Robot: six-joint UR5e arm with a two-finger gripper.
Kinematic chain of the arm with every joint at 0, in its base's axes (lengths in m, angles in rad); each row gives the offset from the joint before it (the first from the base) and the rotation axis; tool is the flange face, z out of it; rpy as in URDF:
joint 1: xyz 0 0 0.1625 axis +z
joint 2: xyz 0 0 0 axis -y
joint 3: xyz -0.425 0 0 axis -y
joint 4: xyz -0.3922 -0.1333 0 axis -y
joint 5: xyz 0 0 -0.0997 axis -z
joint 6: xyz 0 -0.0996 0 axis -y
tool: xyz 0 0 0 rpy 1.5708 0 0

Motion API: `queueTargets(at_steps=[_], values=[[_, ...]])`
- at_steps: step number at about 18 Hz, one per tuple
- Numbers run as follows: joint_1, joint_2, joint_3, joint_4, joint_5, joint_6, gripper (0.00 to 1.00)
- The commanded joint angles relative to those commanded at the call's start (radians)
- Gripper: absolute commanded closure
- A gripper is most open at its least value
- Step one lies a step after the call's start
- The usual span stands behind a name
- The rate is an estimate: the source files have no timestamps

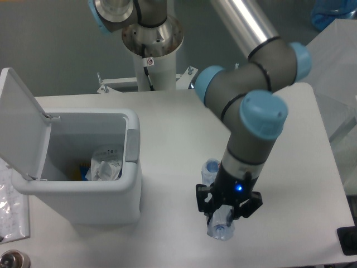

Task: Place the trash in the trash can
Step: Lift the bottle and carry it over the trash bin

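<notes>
The white trash can (131, 184) stands at the left with its flip lid (22, 123) open and its grey latch tab (133, 146) on the right rim. A crumpled clear wrapper (106, 166) lies inside it. The crushed clear plastic bottle (212, 167) is held up above the table right of the can, its bluish near end (220, 230) towards the front edge. My gripper (227, 215) holds the bottle's middle, pointing down at a slant. Its jaws are closed on the bottle, one on each side. The bottle's middle is hidden under the gripper.
A clear bag with small items (11, 206) and a round metal object (11, 260) lie at the front left edge. A black object (348, 241) sits at the right edge. The robot's base column (150, 50) stands behind the table. Blue plastic (333, 14) is at the top right.
</notes>
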Motion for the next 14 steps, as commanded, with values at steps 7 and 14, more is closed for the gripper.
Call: queueTargets(at_steps=[7,14], values=[[0.008,0.015,0.113,0.015,-0.301,-0.035,0.52],[-0.035,0.078,0.117,0.068,-0.454,-0.034,0.51]])
